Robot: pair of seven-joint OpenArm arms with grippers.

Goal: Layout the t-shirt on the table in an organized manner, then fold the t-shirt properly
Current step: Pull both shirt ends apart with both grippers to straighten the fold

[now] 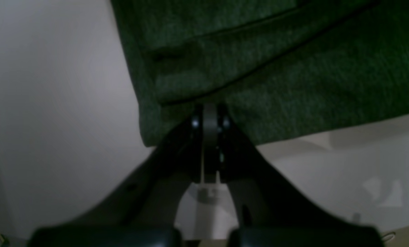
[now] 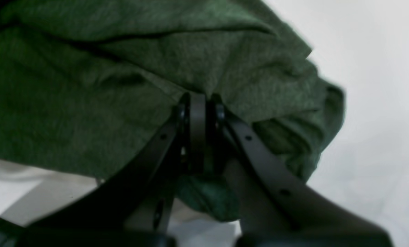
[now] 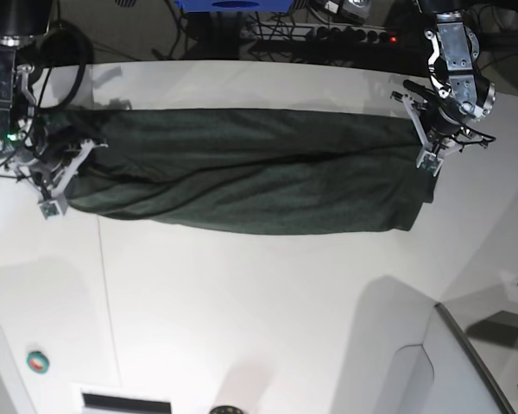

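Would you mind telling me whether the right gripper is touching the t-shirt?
Touching. The right wrist view shows the right gripper with its jaws shut on a fold of the t-shirt, green cloth bulging out behind them.

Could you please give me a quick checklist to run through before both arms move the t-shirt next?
1. Left end effector shut on the t-shirt edge: ok.
2. Right end effector shut on the bunched end: ok.
3. Cloth stretched between the two grips: ok.
4. Shirt lying flat, unfolded: not ok, a long fold runs through it.
5. Sleeves and collar laid out: cannot tell.
6. Bare table in front of the shirt: ok.
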